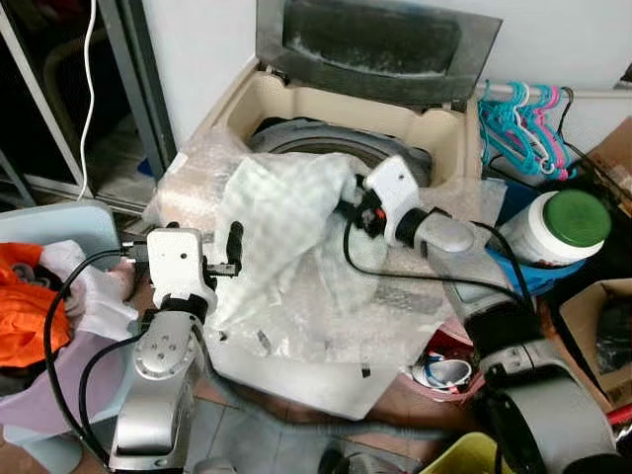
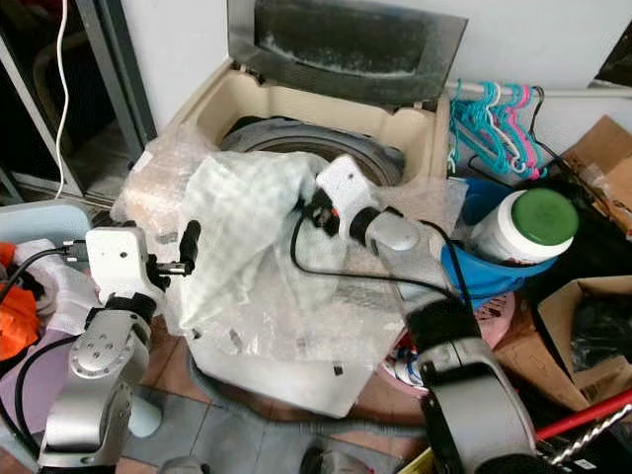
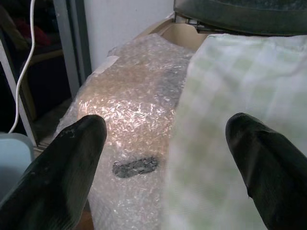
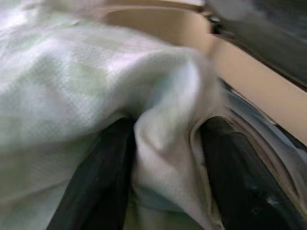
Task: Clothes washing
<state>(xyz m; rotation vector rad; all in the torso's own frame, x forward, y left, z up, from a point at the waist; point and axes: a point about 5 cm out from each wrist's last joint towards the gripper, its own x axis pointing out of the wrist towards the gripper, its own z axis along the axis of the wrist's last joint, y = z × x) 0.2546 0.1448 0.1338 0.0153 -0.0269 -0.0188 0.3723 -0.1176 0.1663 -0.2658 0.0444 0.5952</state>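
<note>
A beige top-loading washing machine [image 1: 439, 138] stands with its lid [image 1: 375, 44] up and its dark drum [image 1: 316, 138] exposed. A pale green checked cloth [image 1: 281, 212] lies draped over the machine's front edge. My right gripper [image 1: 348, 202] is at the cloth's upper right end beside the drum opening, partly open around a fold of the cloth [image 4: 158, 143]. My left gripper [image 1: 229, 252] is open at the cloth's left edge, with the cloth [image 3: 240, 96] in front of one finger and bubble wrap [image 3: 129, 105] ahead of the other.
Bubble wrap [image 1: 326, 331] covers the machine's front and left corner. A light blue basket [image 1: 59, 212] with orange and pink clothes [image 1: 25, 296] stands at the left. Coloured hangers [image 1: 518, 118], a green-lidded white jar [image 1: 563, 229] and cardboard boxes [image 1: 592, 336] crowd the right.
</note>
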